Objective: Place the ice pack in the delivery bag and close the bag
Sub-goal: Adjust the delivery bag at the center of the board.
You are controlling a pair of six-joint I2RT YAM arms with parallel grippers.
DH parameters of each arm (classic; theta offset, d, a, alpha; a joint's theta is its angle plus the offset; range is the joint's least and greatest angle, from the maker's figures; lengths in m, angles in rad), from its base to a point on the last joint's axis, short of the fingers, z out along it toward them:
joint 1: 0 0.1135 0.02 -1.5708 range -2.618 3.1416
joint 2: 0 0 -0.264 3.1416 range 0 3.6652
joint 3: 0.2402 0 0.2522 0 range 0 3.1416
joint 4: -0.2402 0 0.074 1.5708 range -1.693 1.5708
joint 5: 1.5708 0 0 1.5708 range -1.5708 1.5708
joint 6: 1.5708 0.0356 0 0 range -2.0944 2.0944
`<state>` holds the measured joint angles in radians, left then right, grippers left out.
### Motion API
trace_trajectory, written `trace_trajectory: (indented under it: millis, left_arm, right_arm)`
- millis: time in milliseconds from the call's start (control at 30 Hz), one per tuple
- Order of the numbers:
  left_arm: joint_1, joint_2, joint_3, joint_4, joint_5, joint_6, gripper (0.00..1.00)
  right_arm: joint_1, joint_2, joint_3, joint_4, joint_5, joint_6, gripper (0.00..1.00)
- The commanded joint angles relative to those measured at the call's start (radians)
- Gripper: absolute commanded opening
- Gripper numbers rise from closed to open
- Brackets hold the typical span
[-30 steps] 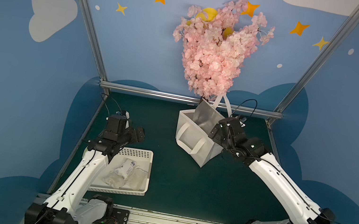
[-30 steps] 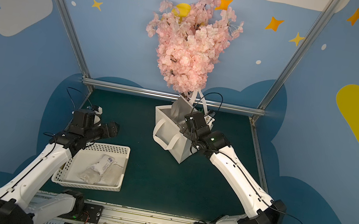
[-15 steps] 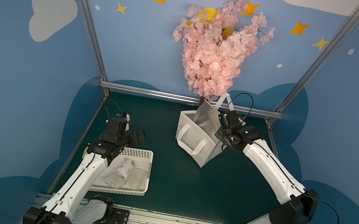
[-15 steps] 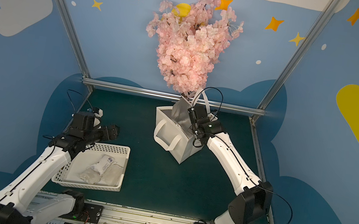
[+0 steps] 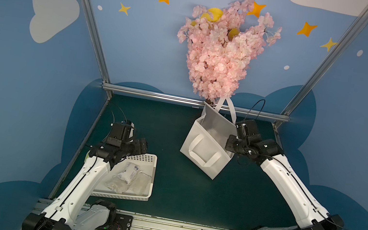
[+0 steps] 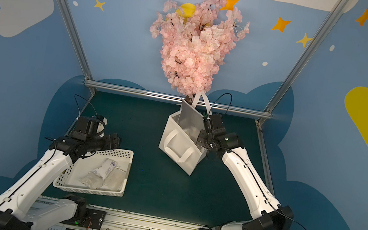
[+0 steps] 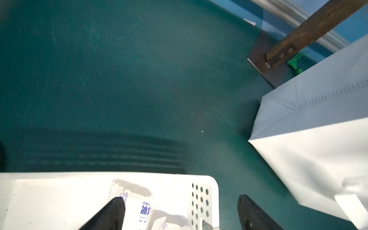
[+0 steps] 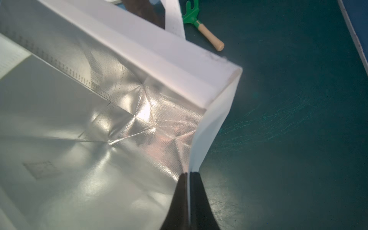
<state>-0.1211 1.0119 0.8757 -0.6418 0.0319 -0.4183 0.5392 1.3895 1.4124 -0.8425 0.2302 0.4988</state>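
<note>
Near the counter's (image 5: 188,198) front-left corner, the left end effector (image 7: 179,200) hangs with jaws spread over the white basket (image 5: 122,195), where the printed ice pack (image 5: 128,173) lies. Toward the back edge stands the open delivery bag (image 5: 205,150); the right end effector (image 8: 188,175) pinches its rim.

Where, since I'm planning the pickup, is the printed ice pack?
In a top view the ice pack lies inside the white basket on the robot's left, beside clear pouches, near the open left gripper.
</note>
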Motion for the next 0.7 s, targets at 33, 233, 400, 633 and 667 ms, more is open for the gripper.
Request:
trace_trajectory:
  millis: [33, 233, 400, 633, 667]
  left_arm:
    - [-0.013, -0.035, 0.056, -0.229, -0.041, -0.006, 0.87]
    - [-0.034, -0.020, 0.055, -0.359, -0.155, -0.096, 0.72]
    - [-0.034, 0.063, 0.055, -0.452, -0.148, -0.188, 0.74]
    - [-0.047, 0.120, -0.001, -0.472, -0.152, -0.286, 0.75]
    - [-0.047, 0.133, -0.001, -0.464, -0.150, -0.276, 0.76]
  right_arm:
    - [-0.026, -0.052, -0.010, 0.007, -0.168, -0.198, 0.00]
    - [-0.074, -0.068, -0.021, 0.021, -0.302, -0.216, 0.00]
    - [-0.084, -0.071, -0.030, 0.060, -0.343, -0.207, 0.00]
    - [-0.102, -0.066, -0.036, 0.103, -0.407, -0.206, 0.00]
    - [-0.106, -0.068, -0.036, 0.105, -0.412, -0.209, 0.00]
